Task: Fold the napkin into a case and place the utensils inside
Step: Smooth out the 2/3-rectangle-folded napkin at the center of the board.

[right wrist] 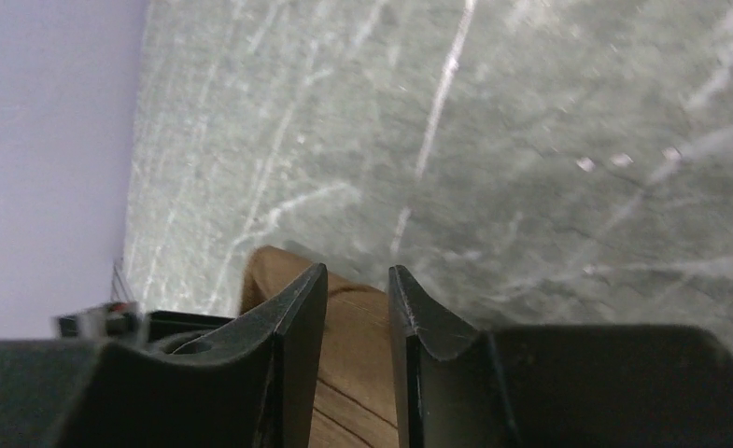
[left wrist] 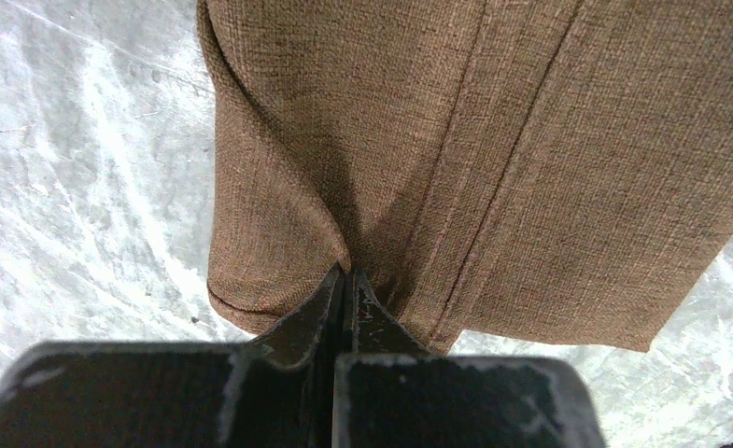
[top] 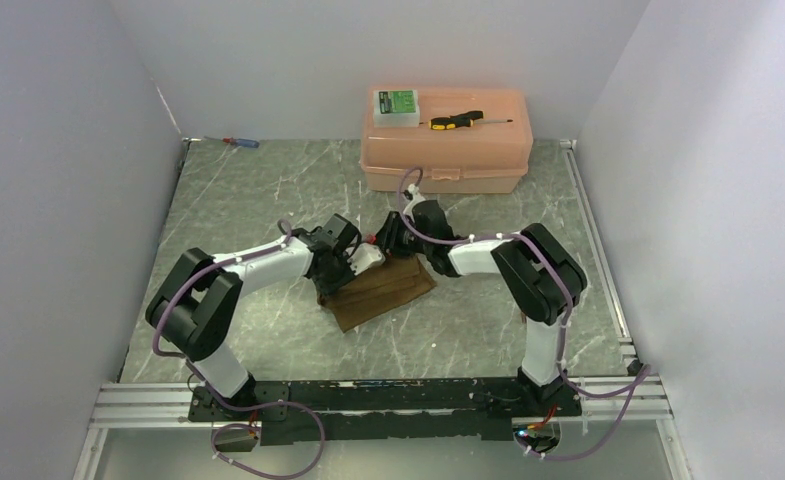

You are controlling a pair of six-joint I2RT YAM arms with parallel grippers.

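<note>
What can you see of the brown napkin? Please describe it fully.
The napkin is a brown, coarsely woven cloth, folded into layers with long straight creases. It lies on the grey marbled table, near the middle. The left gripper is shut on its edge, puckering it. The right gripper stands open over one corner.

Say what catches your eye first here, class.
The brown napkin lies in the middle of the table. The left gripper is shut on a pinch of it; the right gripper hangs open over its edge. A pink box, screwdriver on its lid, sits at the far edge.
</note>
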